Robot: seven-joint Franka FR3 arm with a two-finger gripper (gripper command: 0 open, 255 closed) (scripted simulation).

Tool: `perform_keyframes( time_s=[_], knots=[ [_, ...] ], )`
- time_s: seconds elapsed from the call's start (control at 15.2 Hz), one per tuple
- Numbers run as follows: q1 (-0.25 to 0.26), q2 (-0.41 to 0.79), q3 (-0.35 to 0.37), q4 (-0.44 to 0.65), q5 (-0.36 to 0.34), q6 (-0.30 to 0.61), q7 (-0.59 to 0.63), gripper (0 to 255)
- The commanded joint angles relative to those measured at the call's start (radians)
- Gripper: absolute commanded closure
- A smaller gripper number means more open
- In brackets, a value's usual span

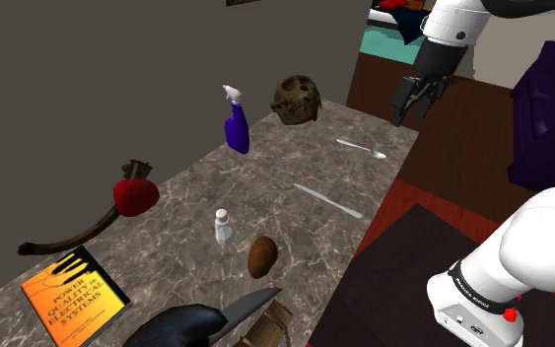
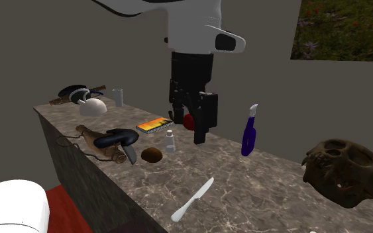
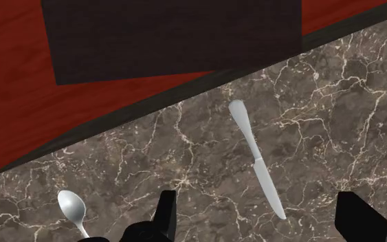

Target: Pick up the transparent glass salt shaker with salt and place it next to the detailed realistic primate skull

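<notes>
The salt shaker [image 1: 223, 227] [image 2: 170, 141] is a small clear bottle with a white cap, standing upright on the marble counter [image 1: 295, 163] beside a brown oval lump [image 1: 262, 256]. The dark brown primate skull [image 1: 297, 99] [image 2: 344, 171] rests at the counter's far end in the shoulder view. My black gripper [image 1: 413, 101] [image 2: 190, 126] [image 3: 260, 227] hangs open high above the counter's edge, far from the shaker, with nothing between its fingers. In the wrist view a silver knife [image 3: 257, 158] and a spoon [image 3: 71, 206] lie below the gripper.
A blue spray bottle [image 1: 236, 123] [image 2: 249, 132] stands near the skull. A red object [image 1: 135, 195], an orange book [image 1: 73, 296] and a black rounded item [image 1: 181, 325] lie past the shaker. The knife [image 1: 326, 199] and spoon [image 1: 364, 148] lie near the counter's front edge. Red floor and a dark rug [image 3: 171, 34] border the counter.
</notes>
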Motion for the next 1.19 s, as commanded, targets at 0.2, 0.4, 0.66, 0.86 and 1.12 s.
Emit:
perform_keyframes(
  time_s=[0.2,0.4,0.66,0.86,1.12],
  knots=[
    [0.020,0.033,0.062,-0.018,0.040,0.060,0.068,0],
    [0.039,0.078,0.124,-0.024,0.076,0.122,0.135,0],
    [0.060,0.158,0.206,-0.013,0.113,0.207,0.224,0],
    [0.071,0.231,0.268,0.009,0.130,0.270,0.292,0],
    [0.079,0.343,0.349,0.057,0.132,0.350,0.388,0]
  ],
)
